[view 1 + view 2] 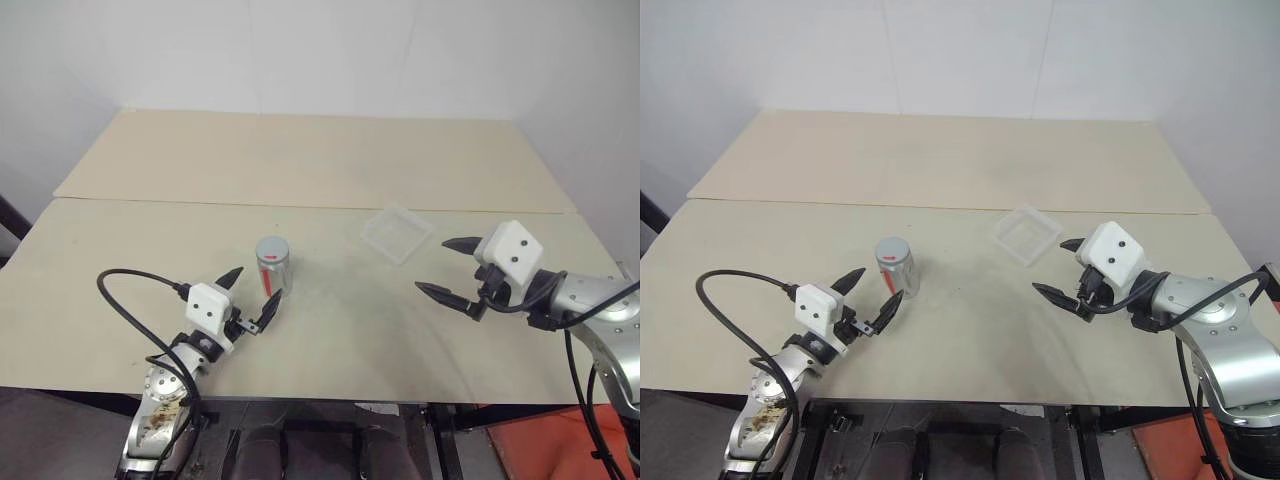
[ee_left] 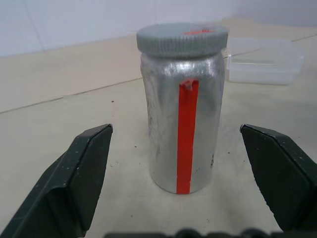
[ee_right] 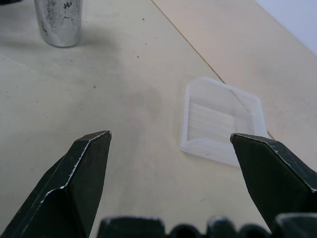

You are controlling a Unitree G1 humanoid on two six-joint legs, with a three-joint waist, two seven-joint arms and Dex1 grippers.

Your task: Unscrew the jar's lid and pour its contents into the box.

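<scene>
Standing capped, the jar [image 1: 272,263] hides its contents; both pincers gape empty.

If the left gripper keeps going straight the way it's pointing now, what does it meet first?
Most likely the jar. It stands upright with its lid on, centred ahead of the open left gripper, between its finger lines. Nothing lies between them on the table; the exact gap is hard to judge.

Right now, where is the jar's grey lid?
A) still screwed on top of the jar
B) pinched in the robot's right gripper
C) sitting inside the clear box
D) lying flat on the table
A: the grey lid sits on top of the upright jar, and both grippers are open and hold nothing.
</scene>
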